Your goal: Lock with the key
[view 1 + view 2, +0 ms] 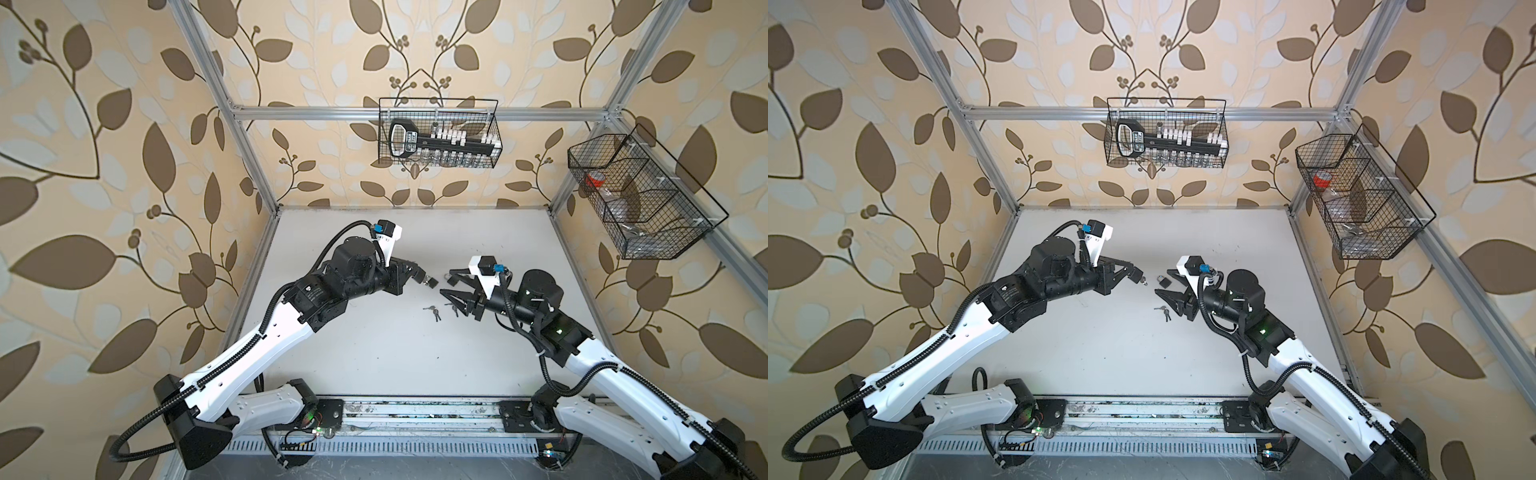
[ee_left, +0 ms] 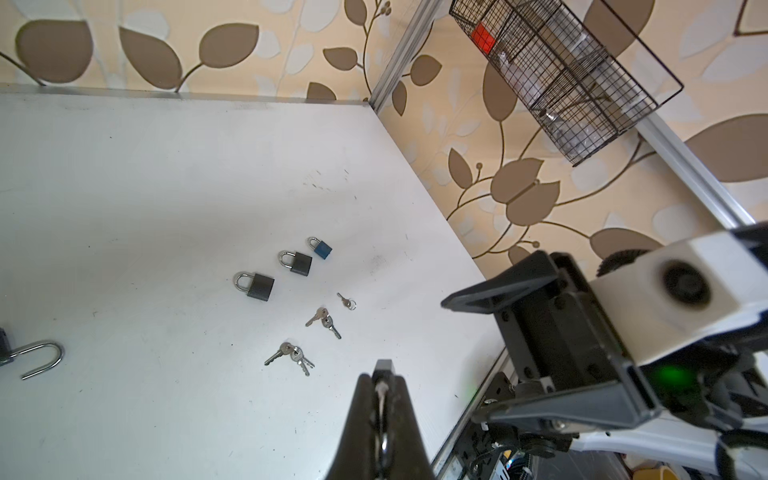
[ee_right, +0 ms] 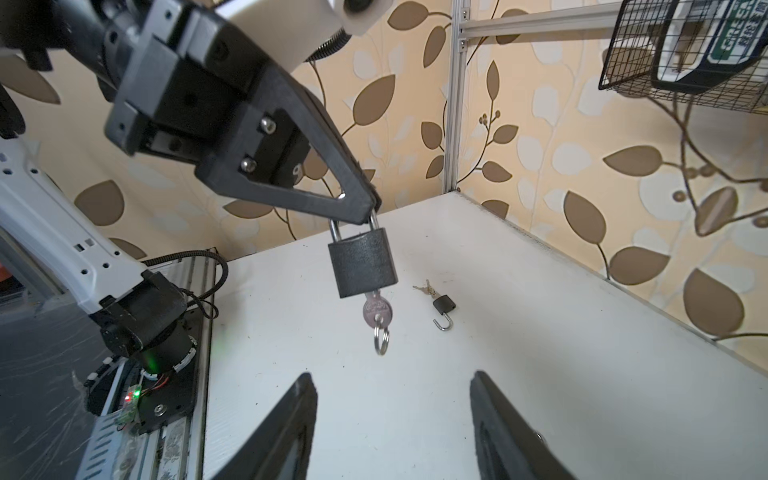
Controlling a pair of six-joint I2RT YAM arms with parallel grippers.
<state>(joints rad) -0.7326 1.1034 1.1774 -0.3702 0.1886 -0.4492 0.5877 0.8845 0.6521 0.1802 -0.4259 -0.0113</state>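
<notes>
A dark grey padlock [image 3: 362, 266] hangs above the white table by its silver shackle, which my left gripper [image 3: 372, 205] is shut on. Both shackle legs sit in the body. A silver key [image 3: 377, 311] with a ring sticks out of the keyhole underneath. My right gripper [image 3: 391, 378] is open a little way from the key, touching nothing. In both top views the left gripper [image 1: 420, 277] [image 1: 1138, 276] and right gripper [image 1: 446, 282] [image 1: 1162, 282] face each other over mid-table. The left wrist view shows only the shackle's edge between the shut fingers [image 2: 363, 399].
Two shut dark padlocks [image 2: 255, 286] [image 2: 296, 262] and a small blue one [image 2: 321, 248] lie on the table [image 2: 145, 187], with loose key bunches [image 2: 291, 356] [image 2: 324, 321]. Another padlock [image 3: 444, 305] lies with its shackle open. Wire baskets [image 1: 438, 133] [image 1: 640, 199] hang on the walls.
</notes>
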